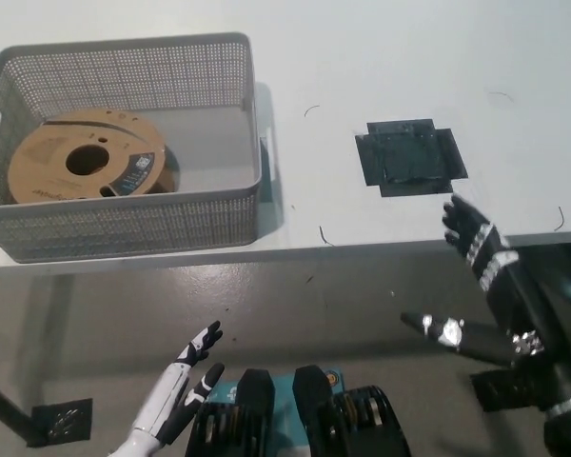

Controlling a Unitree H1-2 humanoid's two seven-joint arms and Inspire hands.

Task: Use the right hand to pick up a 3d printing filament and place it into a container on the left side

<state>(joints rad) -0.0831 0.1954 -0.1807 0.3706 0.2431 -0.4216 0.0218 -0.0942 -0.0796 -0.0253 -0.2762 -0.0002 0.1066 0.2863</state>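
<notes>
A brown cardboard filament spool point(84, 164) lies flat inside the grey mesh basket point(209, 221) at the table's left. My black right hand point(490, 290) hangs open off the table's front edge at the lower right, holding nothing, far from the spool. My white left hand point(183, 381) rests open below the table at the lower left.
A dark square mat point(409, 156) lies on the white table point(362, 57) right of the basket. A few thin dark strands lie scattered on the tabletop. A black floor marker point(60, 415) shows at the bottom left.
</notes>
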